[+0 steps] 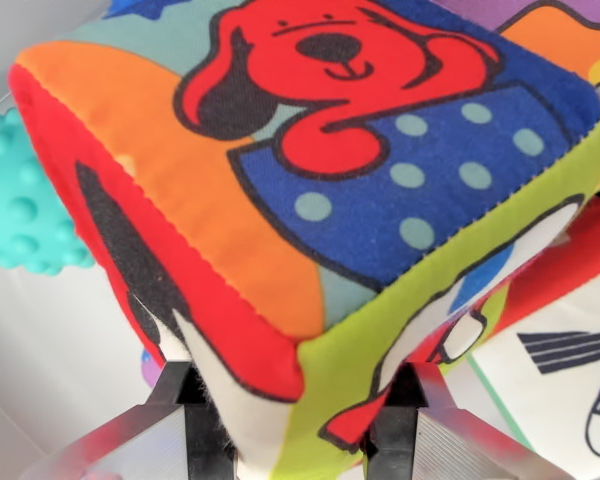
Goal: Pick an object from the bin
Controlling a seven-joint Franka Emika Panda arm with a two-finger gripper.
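Observation:
A soft fabric cube fills most of the wrist view. Its top face shows a red cartoon dog on a blue dotted patch, with orange, red and lime-green sides. My gripper sits at the bottom of the view, its two dark fingers pressed against the cube's lower corner from both sides, so it is shut on the cube. The cube hides most of the bin below it.
A teal knobbly ball lies at the wrist view's left against the pale bin floor. Another printed fabric block with black-and-white and red faces lies at the lower right. More coloured fabric shows at the top right.

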